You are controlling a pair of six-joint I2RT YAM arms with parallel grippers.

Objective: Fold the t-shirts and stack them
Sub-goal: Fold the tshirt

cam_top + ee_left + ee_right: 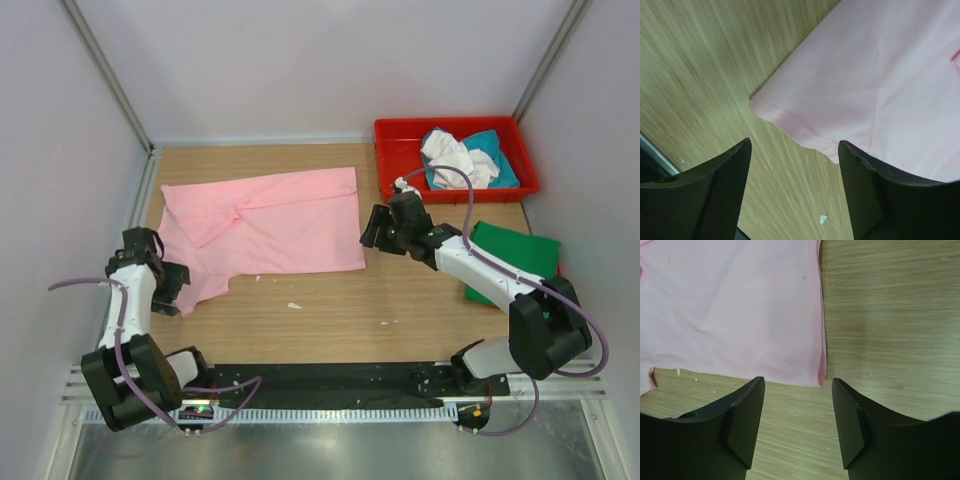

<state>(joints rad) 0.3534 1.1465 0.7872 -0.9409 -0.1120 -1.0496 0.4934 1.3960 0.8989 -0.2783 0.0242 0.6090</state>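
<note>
**Ana:** Where is the pink shirt [265, 222]?

**Ben:** It lies partly folded on the left side of the wooden table [400, 300]. It has a wrinkle in the middle, and one sleeve pokes out by the left claw [795, 144].

**Ana:** And the others?

**Ben:** A white shirt [450, 155] and a teal shirt [503, 172] sit bunched in the red tray [450, 123]. A green shirt [515, 250] lies flat near it.

**Ana:** The claws?

**Ben:** Both gape and hold nothing. The right claw [798, 381] hovers at the pink shirt's corner.

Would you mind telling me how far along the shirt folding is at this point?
Done: the dark green shirt looks folded at the right. In hand: the pink shirt lies partly folded; the left claw and right claw hang open at its sleeve and corner. Left: the white shirt and teal shirt sit crumpled in the red tray.
</note>
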